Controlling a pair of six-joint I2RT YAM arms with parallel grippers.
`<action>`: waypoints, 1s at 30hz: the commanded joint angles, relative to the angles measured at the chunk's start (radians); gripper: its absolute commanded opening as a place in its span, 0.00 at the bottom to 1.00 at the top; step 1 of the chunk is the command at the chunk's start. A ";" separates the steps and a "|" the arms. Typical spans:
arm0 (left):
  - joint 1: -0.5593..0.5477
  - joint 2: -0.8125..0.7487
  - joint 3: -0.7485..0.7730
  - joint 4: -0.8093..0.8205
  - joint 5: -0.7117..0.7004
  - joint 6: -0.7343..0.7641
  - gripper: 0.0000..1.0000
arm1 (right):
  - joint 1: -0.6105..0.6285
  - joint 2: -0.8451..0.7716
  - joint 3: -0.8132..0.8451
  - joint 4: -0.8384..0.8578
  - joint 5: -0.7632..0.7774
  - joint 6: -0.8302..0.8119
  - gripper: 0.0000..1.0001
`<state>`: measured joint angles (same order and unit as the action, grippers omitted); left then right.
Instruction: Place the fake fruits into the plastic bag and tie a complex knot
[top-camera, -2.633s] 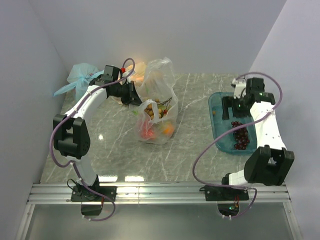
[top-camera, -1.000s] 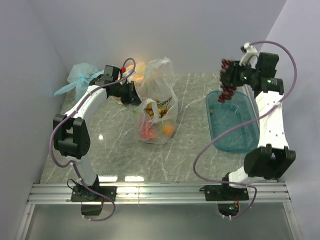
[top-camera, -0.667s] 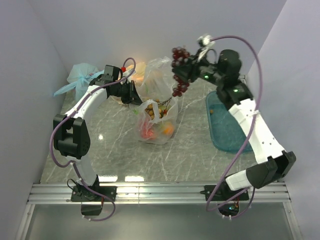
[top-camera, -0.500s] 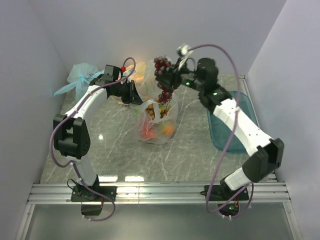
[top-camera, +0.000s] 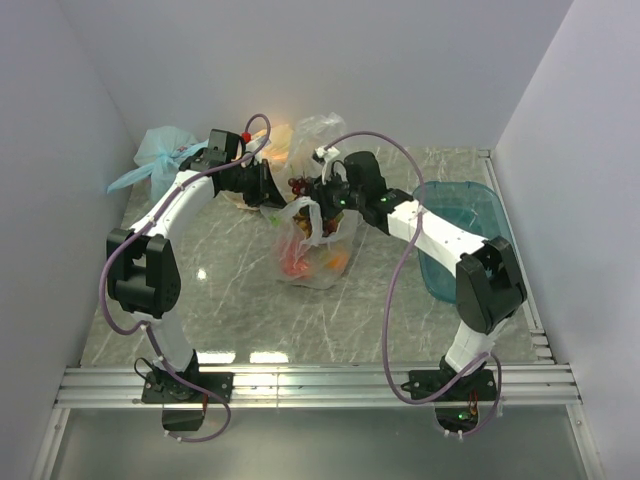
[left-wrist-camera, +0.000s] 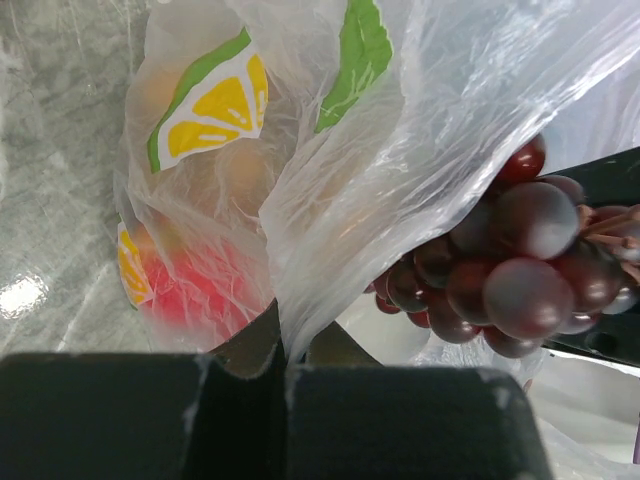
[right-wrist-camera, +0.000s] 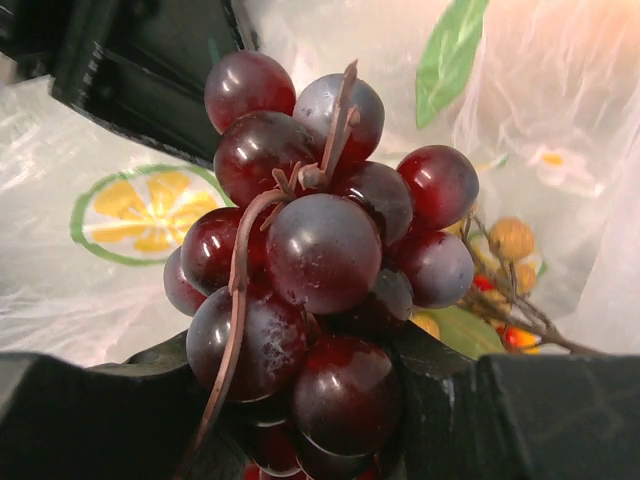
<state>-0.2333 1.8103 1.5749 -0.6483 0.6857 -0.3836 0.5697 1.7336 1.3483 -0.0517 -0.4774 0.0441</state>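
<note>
The clear plastic bag (top-camera: 318, 243), printed with lemon slices, stands mid-table with a red fruit (top-camera: 293, 265) and an orange one (top-camera: 336, 260) inside. My left gripper (top-camera: 268, 190) is shut on the bag's rim, and a strip of film (left-wrist-camera: 300, 300) runs into its jaws (left-wrist-camera: 283, 350). My right gripper (top-camera: 308, 192) is shut on a dark purple grape bunch (right-wrist-camera: 310, 260) and holds it at the bag's open mouth, right beside the left gripper. In the left wrist view the grapes (left-wrist-camera: 510, 270) hang against the bag's film (left-wrist-camera: 400, 130).
A teal tray (top-camera: 470, 250) lies at the right, near the wall. A tied light blue bag (top-camera: 163, 157) sits at the back left, with an orange-yellow bag (top-camera: 282, 138) behind the clear one. Walls close in on the left, back and right.
My right arm lifted the grape bunch from the teal tray and swung it left to the bag's mouth. The left arm held still, gripping the bag.
</note>
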 joint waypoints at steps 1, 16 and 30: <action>-0.004 -0.042 0.002 0.032 0.005 -0.005 0.02 | 0.001 -0.026 0.088 -0.030 0.046 -0.026 0.29; -0.011 -0.025 0.025 0.029 0.003 -0.003 0.02 | 0.007 0.046 0.066 0.236 0.364 -0.262 0.35; -0.011 -0.020 0.056 0.018 -0.012 -0.005 0.02 | 0.016 -0.117 0.011 0.086 0.165 -0.394 1.00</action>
<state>-0.2398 1.8103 1.5780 -0.6491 0.6720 -0.3840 0.5785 1.7588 1.3445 0.0921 -0.1940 -0.3347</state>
